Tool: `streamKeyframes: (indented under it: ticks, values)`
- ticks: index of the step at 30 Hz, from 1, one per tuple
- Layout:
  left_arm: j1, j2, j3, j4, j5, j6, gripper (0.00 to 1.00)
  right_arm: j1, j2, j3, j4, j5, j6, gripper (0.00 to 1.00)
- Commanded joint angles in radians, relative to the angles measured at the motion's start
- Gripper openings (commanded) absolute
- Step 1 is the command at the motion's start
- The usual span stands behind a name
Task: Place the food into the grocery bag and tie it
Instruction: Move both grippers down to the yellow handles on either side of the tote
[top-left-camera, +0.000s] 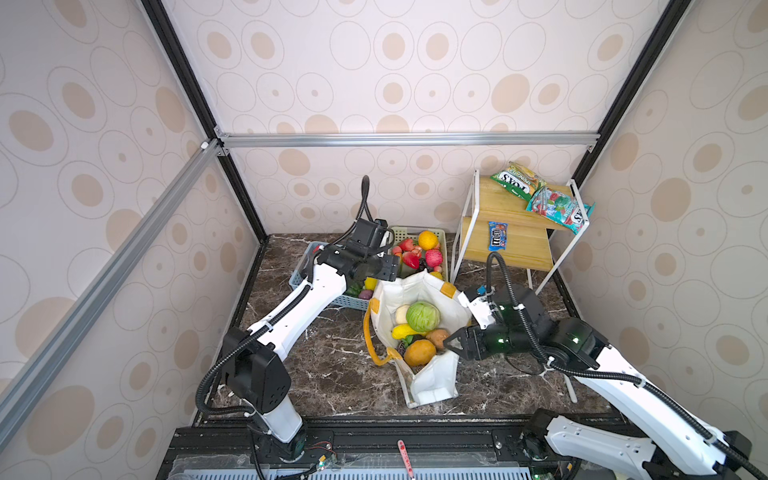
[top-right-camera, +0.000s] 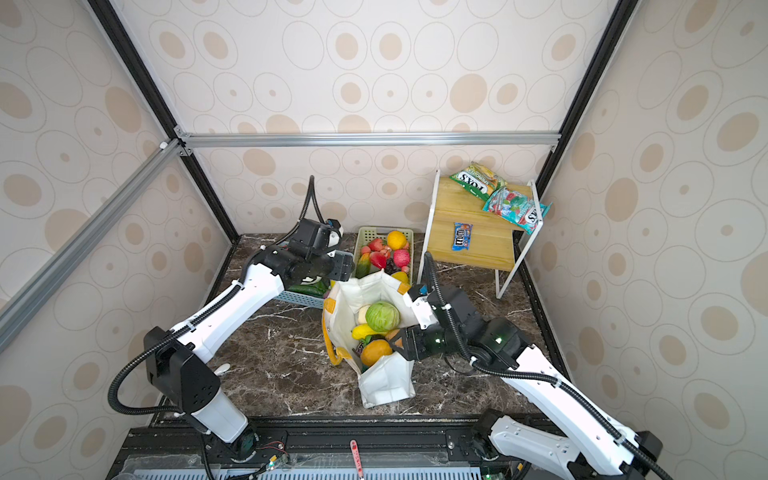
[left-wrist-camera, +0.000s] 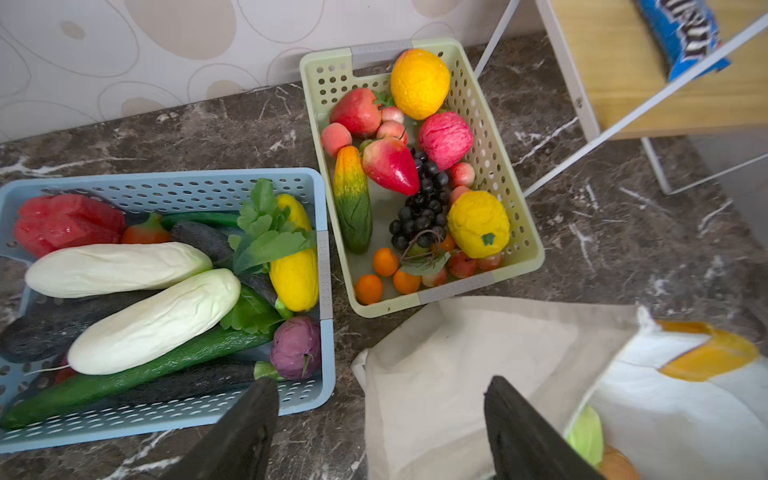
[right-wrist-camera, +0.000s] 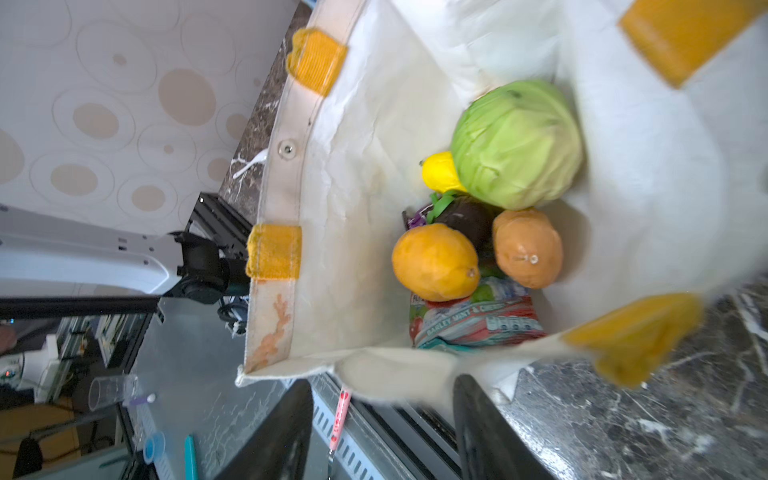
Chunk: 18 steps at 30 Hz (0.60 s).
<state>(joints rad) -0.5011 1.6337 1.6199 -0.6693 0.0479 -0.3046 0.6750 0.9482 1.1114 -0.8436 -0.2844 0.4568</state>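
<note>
Now the left jaws at 12 o'clock of the grocery bag (top-left-camera: 432, 384) and the right jaws at 3 o'clock stand spread, apparently pinching nothing, seemingly leaving its mouth open.

The left arm (top-left-camera: 299, 307) and right arm (top-left-camera: 615, 395) wear glossy white shells on their long links, dotted with small dark screw holes, between blocky black joint housings. A ribbed black cable conduit (top-left-camera: 365, 195), held by white clips, trails back from behind each end effector. The left end effector (left-wrist-camera: 380, 386) and right end effector (right-wrist-camera: 382, 384) show flat black fingers. Small green lights (top-left-camera: 505, 308) glow just behind the right one.
</note>
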Motion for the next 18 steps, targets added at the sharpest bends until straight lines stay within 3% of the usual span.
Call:
streamKeyframes:
  ticks: [1, 7, 11, 18]
  values:
    - [0.054, -0.099, 0.017, -0.015, 0.123, -0.069, 0.79, -0.105, -0.027, 0.020, -0.065, 0.009, -0.011, 0.59]
    - [0.194, -0.274, -0.180, 0.016, 0.273, -0.135, 0.81, -0.328, -0.004, 0.031, -0.093, -0.041, -0.004, 0.59]
    - [0.245, -0.366, -0.344, 0.000, 0.304, -0.147, 0.81, -0.428, 0.045, 0.033, -0.089, -0.052, 0.010, 0.59]
    - [0.254, -0.518, -0.672, 0.081, 0.389, -0.232, 0.75, -0.495, 0.124, -0.028, -0.028, 0.006, 0.069, 0.59]
